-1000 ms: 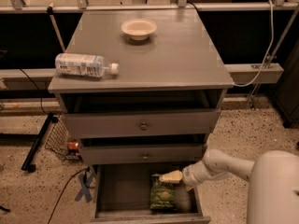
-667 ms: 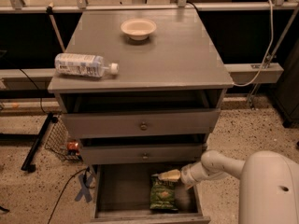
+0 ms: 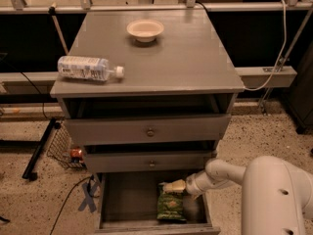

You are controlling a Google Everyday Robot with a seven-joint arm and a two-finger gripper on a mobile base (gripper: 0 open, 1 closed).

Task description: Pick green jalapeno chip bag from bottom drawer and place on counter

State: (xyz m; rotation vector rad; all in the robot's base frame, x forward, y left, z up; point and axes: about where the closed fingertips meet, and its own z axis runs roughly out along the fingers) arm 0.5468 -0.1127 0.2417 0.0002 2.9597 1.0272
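Observation:
The green jalapeno chip bag [image 3: 170, 204] lies flat in the open bottom drawer [image 3: 124, 199], right of its middle. My gripper [image 3: 172, 186] reaches in from the right on a white arm and sits at the bag's top edge, still a little above it. The counter [image 3: 161, 53] is the cabinet's grey top surface above.
A clear plastic bottle [image 3: 88, 68] lies on its side at the counter's left edge. A pale bowl [image 3: 145, 29] stands at the counter's back. The two upper drawers [image 3: 149, 130] are slightly open above the bottom drawer. A wire basket [image 3: 66, 148] and cables lie on the floor at left.
My arm and gripper have shifted slightly left, deeper over the bottom drawer toward the bag's top. The bag has not moved.

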